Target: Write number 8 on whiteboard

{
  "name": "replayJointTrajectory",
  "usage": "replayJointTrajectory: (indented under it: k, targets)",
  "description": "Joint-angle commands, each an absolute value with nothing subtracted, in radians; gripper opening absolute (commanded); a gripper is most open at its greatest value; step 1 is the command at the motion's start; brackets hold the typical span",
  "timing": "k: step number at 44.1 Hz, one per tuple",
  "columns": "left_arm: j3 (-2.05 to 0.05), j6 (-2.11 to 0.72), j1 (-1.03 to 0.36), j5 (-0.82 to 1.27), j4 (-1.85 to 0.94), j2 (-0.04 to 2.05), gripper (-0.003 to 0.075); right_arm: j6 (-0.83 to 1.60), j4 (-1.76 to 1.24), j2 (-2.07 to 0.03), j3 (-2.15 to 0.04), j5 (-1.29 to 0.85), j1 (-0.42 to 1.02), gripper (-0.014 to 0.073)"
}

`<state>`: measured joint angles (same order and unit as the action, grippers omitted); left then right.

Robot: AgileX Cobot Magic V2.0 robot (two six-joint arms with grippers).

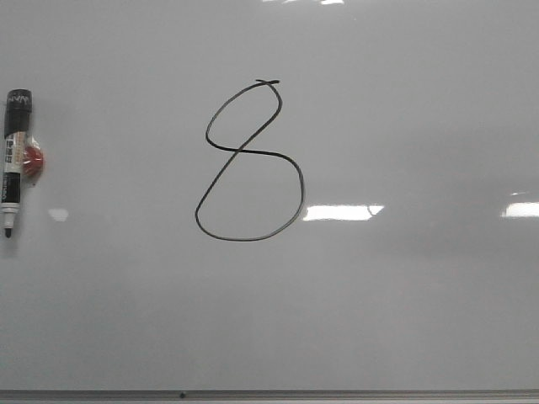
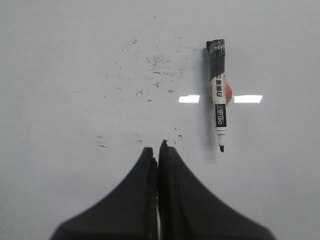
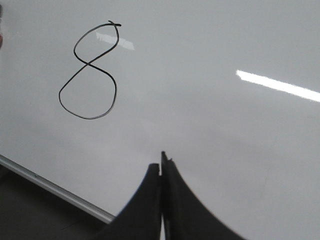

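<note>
Both end effectors closed, number 8 (image 1: 249, 162) on whiteboard (image 1: 421, 295).

Thin black number 8 (image 1: 249, 160), tall, slightly slanted, crossed tail on top, mid-left on glossy grey-white whiteboard (image 1: 404, 303)

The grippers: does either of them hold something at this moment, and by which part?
Nothing is held. The left gripper and the right gripper are both shut and empty. The marker lies free on the whiteboard, beside the finished number 8.

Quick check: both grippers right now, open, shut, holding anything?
Left gripper: shut, holding nothing; the marker lies apart on the whiteboard.
Right gripper: shut, holding nothing.
</note>
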<state>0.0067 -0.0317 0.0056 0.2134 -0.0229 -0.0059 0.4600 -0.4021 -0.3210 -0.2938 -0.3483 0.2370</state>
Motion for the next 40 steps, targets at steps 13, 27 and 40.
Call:
replayJointTrajectory:
  k: [13, 27, 40]
  targets:
    - [0.008, -0.033, 0.005, 0.127, -0.031, -0.026, -0.0019, 0.101, -0.18, -0.119, -0.101, -0.106, 0.029, -0.0039]
    - [0.008, -0.033, 0.005, 0.127, -0.031, -0.025, -0.0019, -0.012, -0.04, 0.028, 0.024, -0.162, -0.09, -0.0039]
    - [0.008, -0.033, 0.005, 0.127, -0.031, -0.025, -0.0019, -0.01, 0.0, 0.028, 0.024, -0.167, -0.09, -0.0039]
